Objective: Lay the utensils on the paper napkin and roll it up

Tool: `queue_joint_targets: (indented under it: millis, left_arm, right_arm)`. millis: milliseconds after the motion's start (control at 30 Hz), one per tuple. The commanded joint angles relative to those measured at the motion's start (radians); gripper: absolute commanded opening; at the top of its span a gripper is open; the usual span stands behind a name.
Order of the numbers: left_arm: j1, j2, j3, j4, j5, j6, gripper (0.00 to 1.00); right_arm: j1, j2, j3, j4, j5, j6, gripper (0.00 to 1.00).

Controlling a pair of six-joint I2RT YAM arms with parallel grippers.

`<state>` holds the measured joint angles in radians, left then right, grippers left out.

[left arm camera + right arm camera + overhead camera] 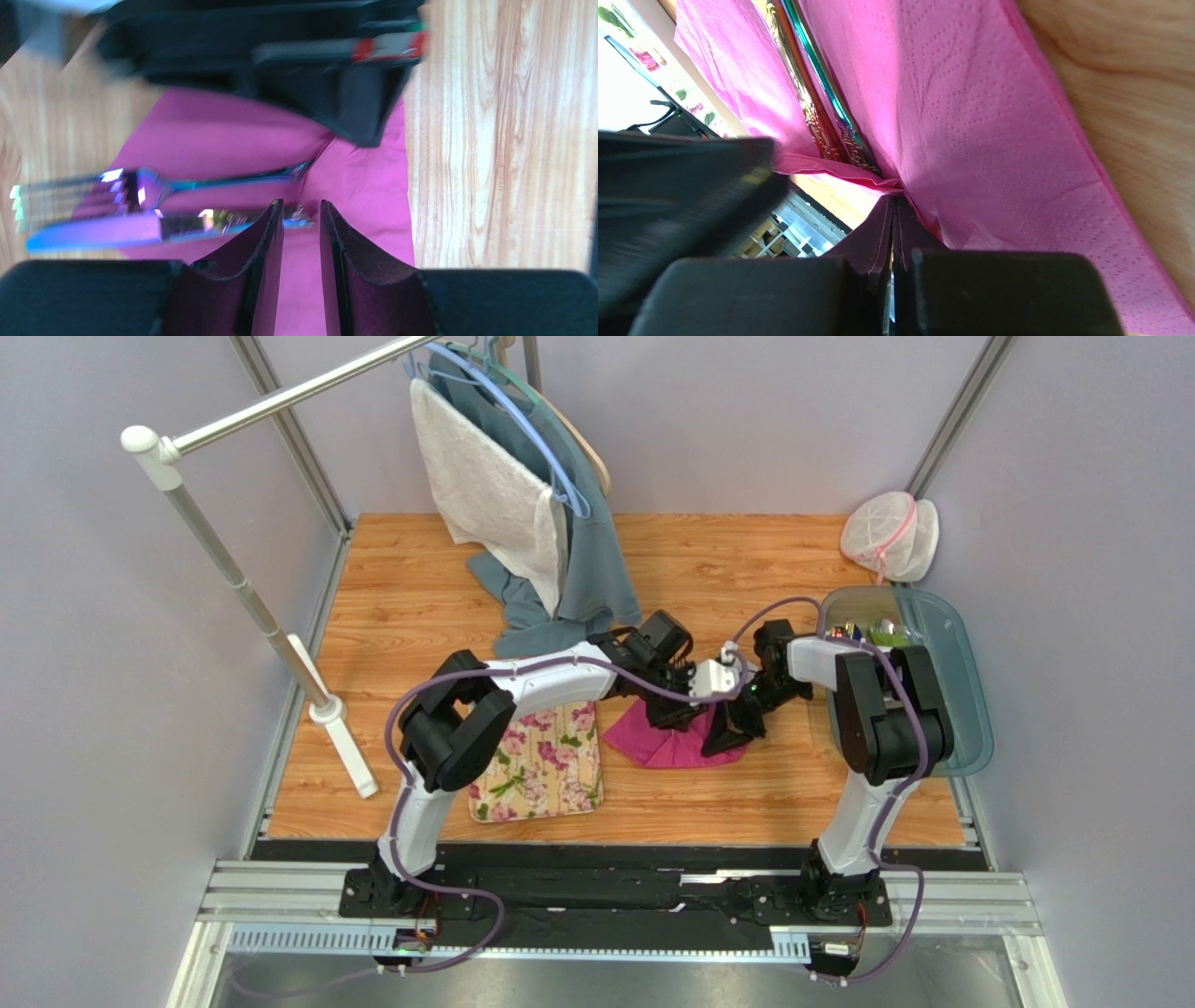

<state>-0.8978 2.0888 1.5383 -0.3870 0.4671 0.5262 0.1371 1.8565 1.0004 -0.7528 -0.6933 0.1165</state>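
Observation:
The pink paper napkin (659, 742) lies on the wooden table, right of the flowered mat. In the left wrist view a fork (175, 185) and a knife (140, 229) lie side by side on the napkin (231, 140). My left gripper (302, 204) is just above the napkin at the handle ends, jaws a narrow gap apart with nothing gripped. In the top view it (690, 711) is over the napkin. My right gripper (892, 199) is shut on a napkin (976, 126) edge, folded up beside the utensils (822, 105). In the top view it (730, 739) is at the napkin's right side.
A cream flowered mat (540, 763) lies left of the napkin. A grey-blue cloth (561, 574) and a towel hang from a rack (239, 588) at the back. A teal tray (954, 686) with small items sits at the right, with a mesh bag (891, 536) behind it.

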Motion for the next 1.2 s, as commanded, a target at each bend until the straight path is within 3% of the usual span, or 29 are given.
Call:
queue_joint_targets:
  millis: [0, 267, 433, 700, 1167]
  left_arm:
    - [0.085, -0.131, 0.005, -0.027, 0.076, -0.28, 0.34]
    - [0.112, -0.21, -0.118, -0.067, 0.318, -0.442, 0.2]
    - [0.111, -0.176, -0.141, -0.073, 0.389, -0.515, 0.15]
    - [0.103, -0.066, -0.092, -0.078, 0.334, -0.603, 0.12]
    - [0.105, 0.05, -0.02, -0.18, 0.219, -0.608, 0.09]
  right_arm:
    - [0.007, 0.006, 0.017, 0.04, 0.066, 0.012, 0.0]
    - [0.009, -0.01, 0.01, 0.035, 0.078, 0.012, 0.01]
    - [0.007, -0.017, 0.01, 0.027, 0.075, 0.012, 0.01]
    - [0.006, -0.013, 0.015, 0.026, 0.089, 0.011, 0.01]
    - [0.007, -0.019, 0.046, -0.017, 0.126, -0.023, 0.02]
